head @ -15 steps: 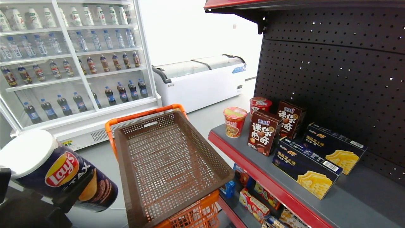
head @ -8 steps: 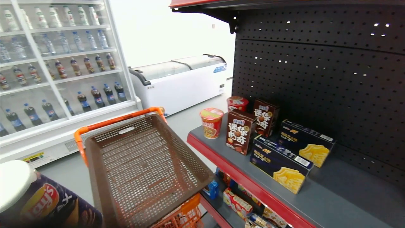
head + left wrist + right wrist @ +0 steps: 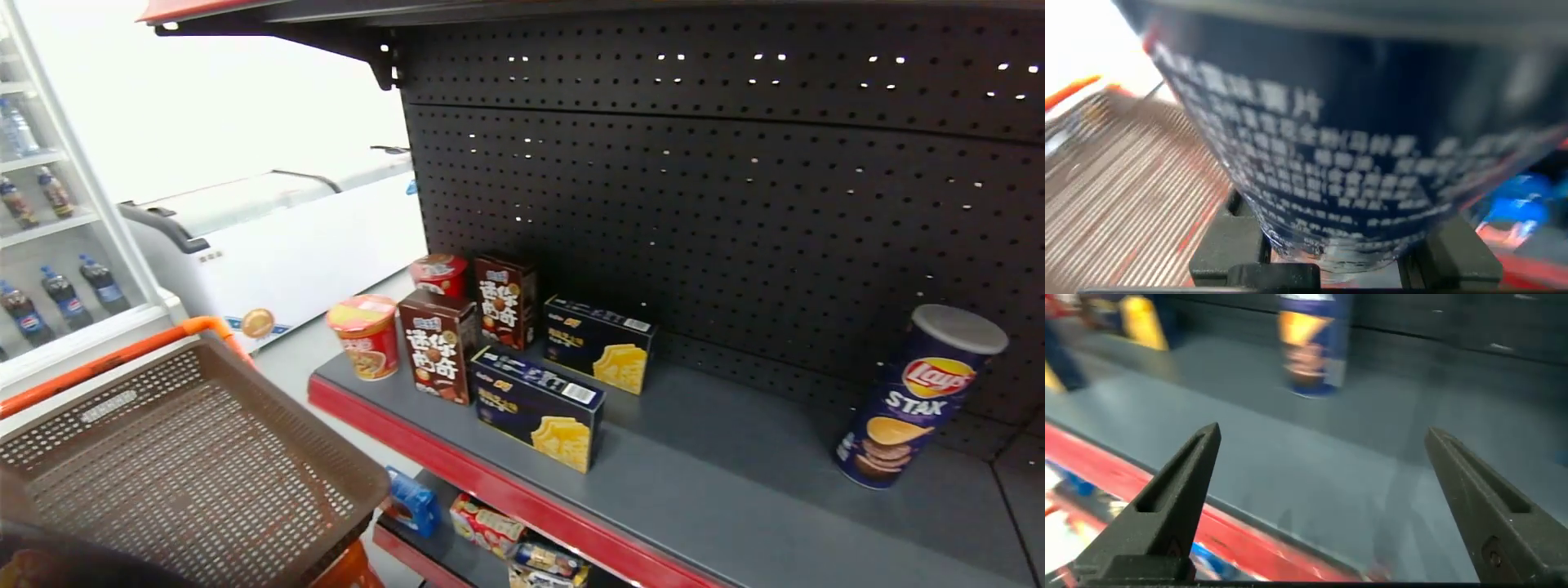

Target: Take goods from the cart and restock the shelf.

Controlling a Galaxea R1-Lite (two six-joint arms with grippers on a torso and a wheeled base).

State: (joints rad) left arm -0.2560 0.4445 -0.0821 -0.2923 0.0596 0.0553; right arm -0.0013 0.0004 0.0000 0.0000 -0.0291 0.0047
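free shelf (image 3: 718,465) middle, boxes (image 3: 539,406) left, chip can (image 3: 918,400) right

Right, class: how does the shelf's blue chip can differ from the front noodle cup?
The chip can is tall and dark blue; the noodle cup is short, tapered and red. The can stands alone on the right; the cup sits at the left end beside a brown box. Both stand on the grey shelf.

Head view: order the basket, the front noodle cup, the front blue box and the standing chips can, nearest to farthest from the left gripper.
1. Basket, low on the left, right beside the left gripper, which grips the held can.
2. Noodle cup, at the left end of the shelf.
3. Blue box, left of mid-shelf.
4. Chips can, far right.
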